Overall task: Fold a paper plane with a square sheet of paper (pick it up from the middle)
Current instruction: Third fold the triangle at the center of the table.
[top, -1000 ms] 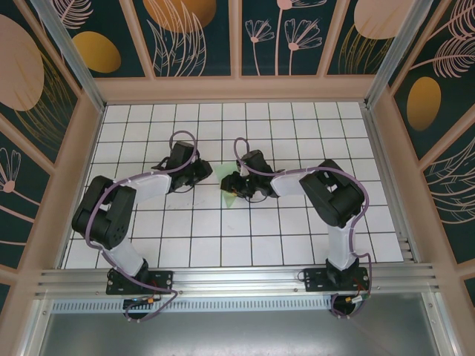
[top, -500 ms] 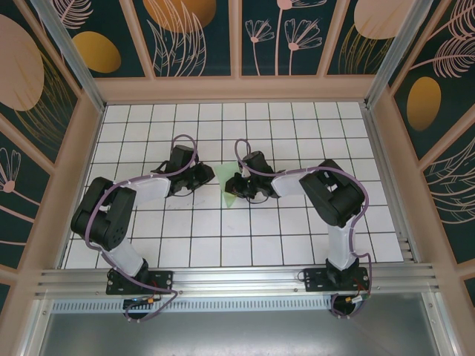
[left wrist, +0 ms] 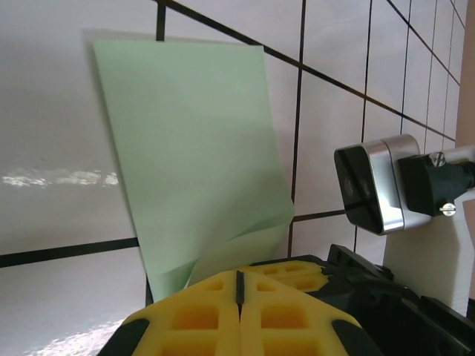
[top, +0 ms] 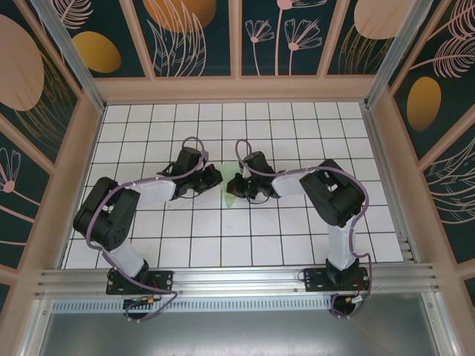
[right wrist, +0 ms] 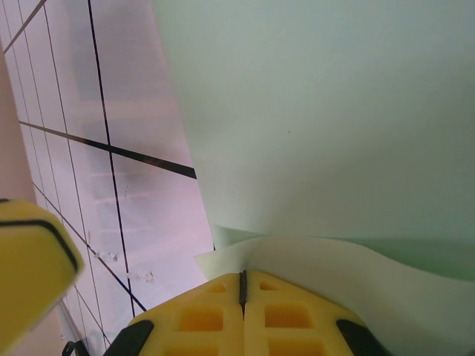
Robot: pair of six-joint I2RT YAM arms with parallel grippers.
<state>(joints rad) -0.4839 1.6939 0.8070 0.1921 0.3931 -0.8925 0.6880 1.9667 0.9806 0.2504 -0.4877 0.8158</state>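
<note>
Left wrist view: left gripper (left wrist: 239, 285) at bottom centre, yellow pads pressed flat together, only a thin dark seam between them. The near edge of the sheet of paper (left wrist: 200, 148) curls up off the tile and runs in at the fingertips, but the grip is closed on nothing, above the sheet. From there the mint-green sheet stretches to the upper left of the frame, lying flat on the white tiled floor (left wrist: 59, 133). A silver-faced block (left wrist: 375, 182) on black hardware sits at right, just beside the sheet's right edge.

Right wrist view: right gripper (right wrist: 242, 285) at bottom centre, pads likewise closed tight. A pale lifted edge of the sheet arcs right over the fingertips and touches them; the rest of the sheet (right wrist: 334, 111) covers the upper right. A blurred yellow piece (right wrist: 30, 274) is at lower left.

Top view: both grippers meet nose to nose mid-floor, left (top: 217, 178), right (top: 231, 185). A green sliver of the sheet (top: 229, 197) shows just below them, between the two arms.
</note>
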